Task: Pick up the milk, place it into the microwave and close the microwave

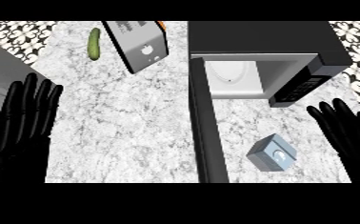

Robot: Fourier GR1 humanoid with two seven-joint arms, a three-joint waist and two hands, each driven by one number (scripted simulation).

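Note:
The milk (271,153) is a small grey-blue carton standing on the marble counter, in front of the microwave (281,46) and to the right of its door (207,123). That door is swung wide open toward me, and the white cavity (235,77) shows behind it. My right hand (337,125) is open at the right edge, fingers up, a little right of and above the carton and apart from it. Over at the left edge my left hand (28,111) rests open with fingers up.
A green cucumber (94,43) lies at the back left. Beside it a grey printed box stands tilted in the view. A grey appliance corner (14,73) shows at the left edge. Patterned tiles (25,32) cover the floor beyond the counter.

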